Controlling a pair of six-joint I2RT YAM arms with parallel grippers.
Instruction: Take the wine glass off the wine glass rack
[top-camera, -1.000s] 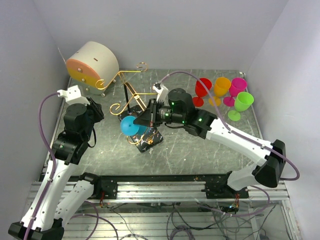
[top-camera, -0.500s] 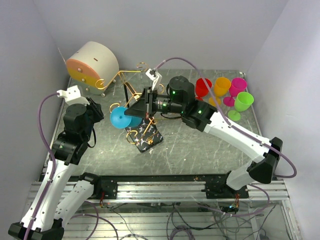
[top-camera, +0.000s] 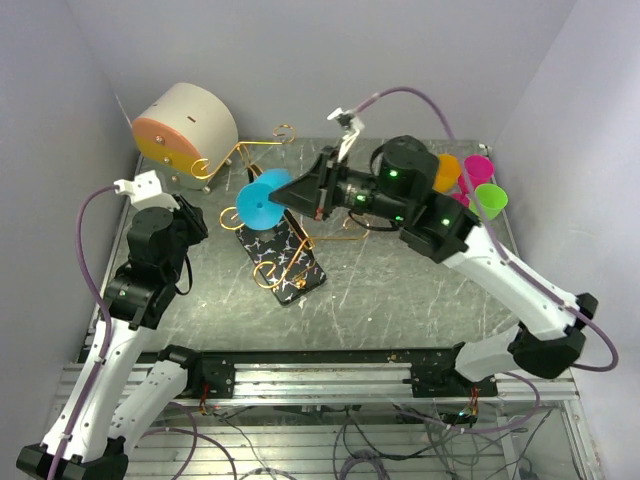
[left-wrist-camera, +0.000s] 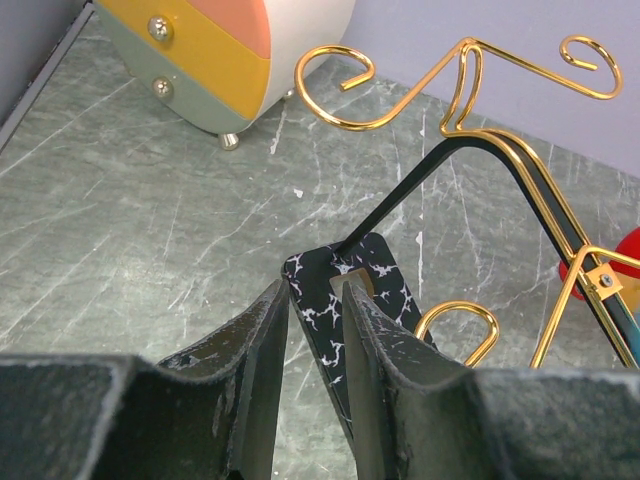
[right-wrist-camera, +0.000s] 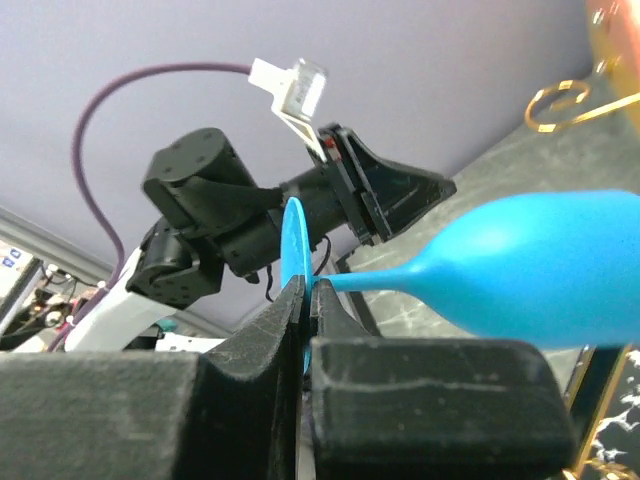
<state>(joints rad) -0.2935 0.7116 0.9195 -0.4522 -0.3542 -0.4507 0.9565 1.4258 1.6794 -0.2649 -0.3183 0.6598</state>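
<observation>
Nearest us the left gripper (left-wrist-camera: 315, 292) sits high over the surface (left-wrist-camera: 120, 230), jaws partly apart to the left of the black base (left-wrist-camera: 322, 345) of the wine glass rack (top-camera: 290, 266); it pinches nothing. Beyond it the right gripper (right-wrist-camera: 307, 295) is clenched on the foot (right-wrist-camera: 293, 232) of the blue wine glass (top-camera: 256, 204), which hangs in the air over the rack's far end, stem crosswise to the gripper, bowl tipped sideways. We judge it free of the rack, with the right arm alone placed to carry it clear.

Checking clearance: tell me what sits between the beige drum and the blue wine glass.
In the top view, a gold scroll-curled arm of the wine glass rack lies between the drum and the blue wine glass.
</observation>
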